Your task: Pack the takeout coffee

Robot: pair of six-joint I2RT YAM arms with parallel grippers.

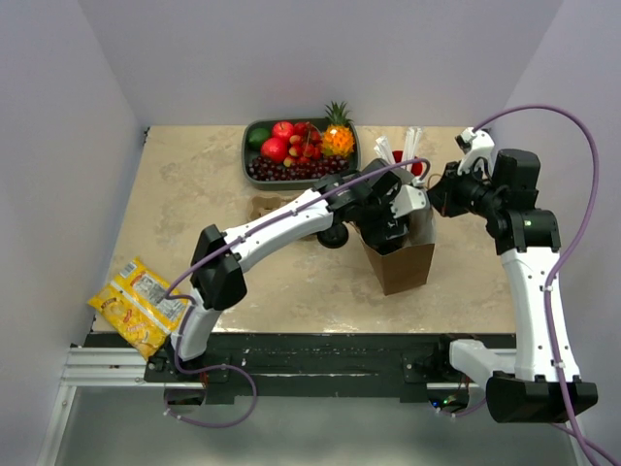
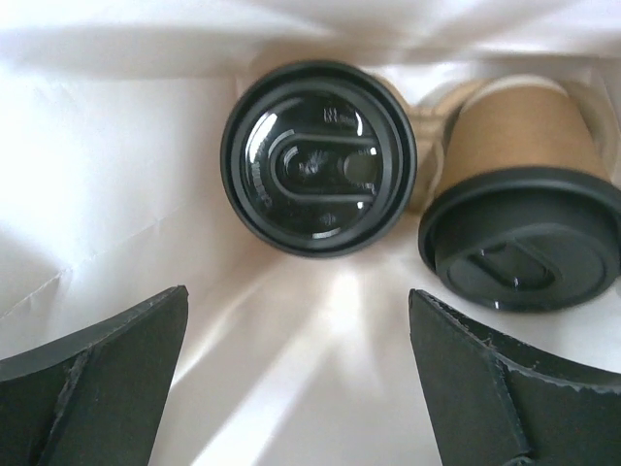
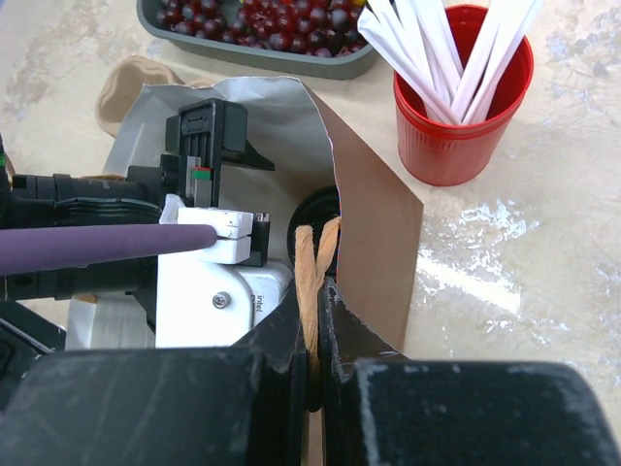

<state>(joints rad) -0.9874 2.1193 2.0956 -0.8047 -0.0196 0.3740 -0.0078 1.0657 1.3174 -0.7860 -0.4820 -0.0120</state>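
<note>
Reaching down into the open top of the brown paper bag (image 1: 403, 267), the left gripper (image 2: 301, 388) hangs with its fingers (image 2: 97, 379) spread wide and nothing between them. Its wrist camera looks onto the bag's white lining, where two coffees sit side by side. The takeout coffee (image 2: 318, 158) is seen straight from above, only its round black lid showing, just beyond the open fingers. The second cup (image 2: 524, 146) is to the right of it, close by. Its kraft-brown wall shows above its own black lid, and it appears to lean, though how far cannot be told. Neither cup touches the left gripper.

The right gripper (image 3: 315, 301) is pressed together on the bag's twisted paper handle (image 3: 310, 248) — both strands pinched between its fingers at the bag's right-hand rim. The bag stands upright on the right part of the tabletop (image 1: 194, 194).

Just behind the bag, toward the far right, stands a red cup (image 3: 466, 107) filled with white straws (image 3: 427, 49). A grey fruit tray (image 3: 262, 56) lies at the far edge, holding red fruit, dark grapes and a small pineapple. A tan cup carrier (image 3: 136, 83) rests between the tray and the bag, apart from both. A yellow snack packet (image 1: 136, 306) lies at the near left corner — well apart from everything else.
</note>
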